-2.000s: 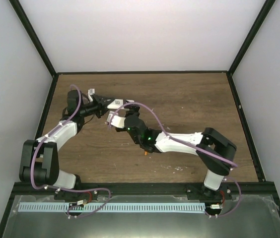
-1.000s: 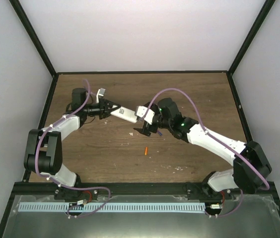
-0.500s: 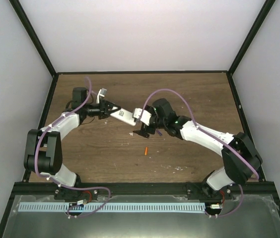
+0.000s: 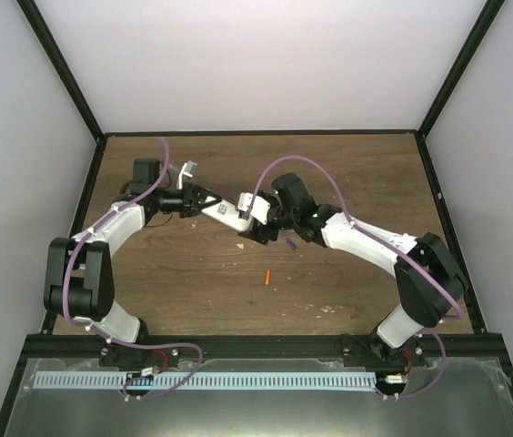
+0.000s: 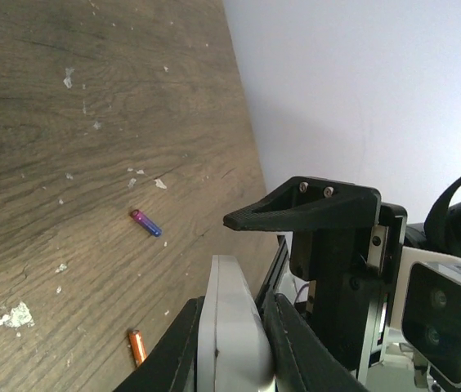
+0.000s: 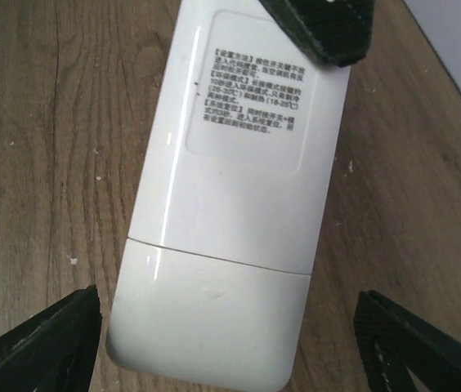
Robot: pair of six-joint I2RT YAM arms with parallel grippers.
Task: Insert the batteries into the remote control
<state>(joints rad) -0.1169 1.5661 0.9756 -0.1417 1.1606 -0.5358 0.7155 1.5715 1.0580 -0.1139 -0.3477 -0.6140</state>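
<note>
The white remote control [image 4: 226,211] is held off the table by my left gripper [image 4: 204,201], which is shut on its front and back. In the right wrist view the remote [image 6: 239,188] shows its back, with a printed label and the battery cover closed. My right gripper [image 4: 255,228] is open, and its fingertips [image 6: 42,343] stand wide on either side of the remote's free end without touching it. The purple battery [image 4: 290,243] lies on the table just right of my right gripper and shows in the left wrist view [image 5: 145,222]. The orange battery [image 4: 266,278] lies nearer the front [image 5: 136,346].
The wooden table [image 4: 347,173] has pale chipped specks [image 4: 327,309] near its front. Black frame posts and white walls close in the sides and back. The right arm [image 4: 366,241] stretches across the middle of the table.
My right gripper has swung out and then moved left up to the remote's free end. My left gripper has kept its hold on the remote, shifting slightly. The batteries have not moved.
</note>
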